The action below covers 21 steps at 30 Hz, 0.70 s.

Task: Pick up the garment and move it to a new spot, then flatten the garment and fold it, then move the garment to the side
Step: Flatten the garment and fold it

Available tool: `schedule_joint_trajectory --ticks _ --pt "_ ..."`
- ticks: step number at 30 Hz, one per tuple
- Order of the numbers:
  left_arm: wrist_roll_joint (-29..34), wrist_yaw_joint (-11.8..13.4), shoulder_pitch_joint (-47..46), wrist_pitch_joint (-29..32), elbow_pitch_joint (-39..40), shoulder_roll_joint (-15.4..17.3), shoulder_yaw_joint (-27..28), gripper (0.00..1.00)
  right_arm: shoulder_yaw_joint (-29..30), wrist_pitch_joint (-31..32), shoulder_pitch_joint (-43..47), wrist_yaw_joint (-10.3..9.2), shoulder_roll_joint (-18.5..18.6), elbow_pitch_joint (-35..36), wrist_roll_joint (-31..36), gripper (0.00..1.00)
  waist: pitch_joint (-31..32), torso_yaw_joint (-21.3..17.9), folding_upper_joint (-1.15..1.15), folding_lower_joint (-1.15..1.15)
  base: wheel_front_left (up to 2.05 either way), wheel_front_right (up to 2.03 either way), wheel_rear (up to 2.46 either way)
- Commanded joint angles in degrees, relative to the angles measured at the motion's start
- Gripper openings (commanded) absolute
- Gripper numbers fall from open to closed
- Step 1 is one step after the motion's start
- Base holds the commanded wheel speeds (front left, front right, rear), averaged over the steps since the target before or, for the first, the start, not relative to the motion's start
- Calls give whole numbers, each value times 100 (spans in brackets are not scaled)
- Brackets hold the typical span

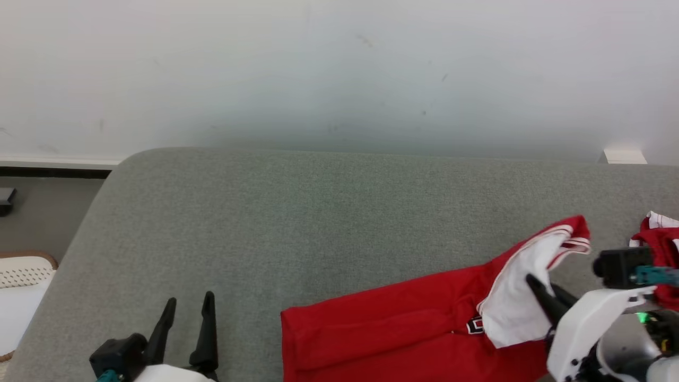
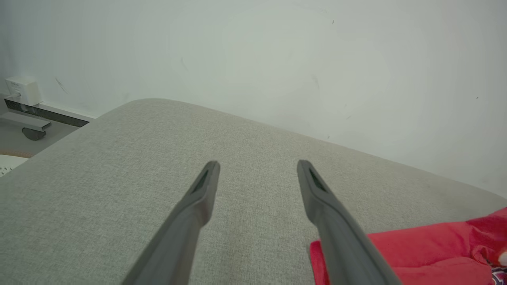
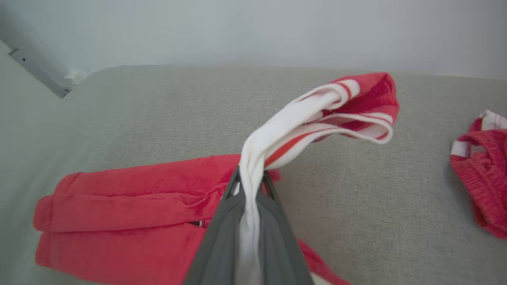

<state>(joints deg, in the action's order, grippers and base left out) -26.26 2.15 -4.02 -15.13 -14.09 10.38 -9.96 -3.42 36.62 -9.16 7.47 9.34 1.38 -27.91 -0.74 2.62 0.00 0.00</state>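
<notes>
Right claw [image 3: 251, 179] clamping red garment [image 3: 126, 209].
Its jaws are pinching tight on the white band [image 3: 301, 114], which is flaring toward 1 o'clock; left claw [image 2: 258, 164] is hovering wide open, empty.

The red cloth garment with white striped trim [image 3: 130, 198] is soft and matt, with a slightly napped surface. The grey table top [image 1: 318, 223] is covered in matt woven cloth with a fine, slightly rough grain. The long dark grey fingers [image 2: 340, 237] are smooth and matt, plastic in appearance. The white forearm shell [image 1: 583, 329] is smooth, glossy plastic.
</notes>
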Motion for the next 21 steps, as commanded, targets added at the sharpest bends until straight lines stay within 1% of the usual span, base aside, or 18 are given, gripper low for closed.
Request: schedule_joint_trajectory --ticks 1,4,8,16,21 --pt "18 -24 76 3 -19 -1 18 100 -144 77 104 1 -57 149 7 0 7 30 0 0 0 0 0" --pt "5 -43 60 3 -62 -18 59 100 -634 337 157 2 -278 392 -46 0 -4 81 0 0 0 0 0" --pt "-5 -98 -52 3 -137 -79 45 100 -1185 433 -48 2 -475 258 -118 0 -55 230 0 0 0 0 0" --pt "5 -199 -170 4 -326 -182 48 100 -2101 330 -677 2 -639 -722 -510 0 -186 548 0 0 0 0 0" --pt "64 -269 -255 3 -435 -219 58 100 -2639 13 -1085 2 -639 -1310 -971 0 -241 742 0 0 0 0 0"
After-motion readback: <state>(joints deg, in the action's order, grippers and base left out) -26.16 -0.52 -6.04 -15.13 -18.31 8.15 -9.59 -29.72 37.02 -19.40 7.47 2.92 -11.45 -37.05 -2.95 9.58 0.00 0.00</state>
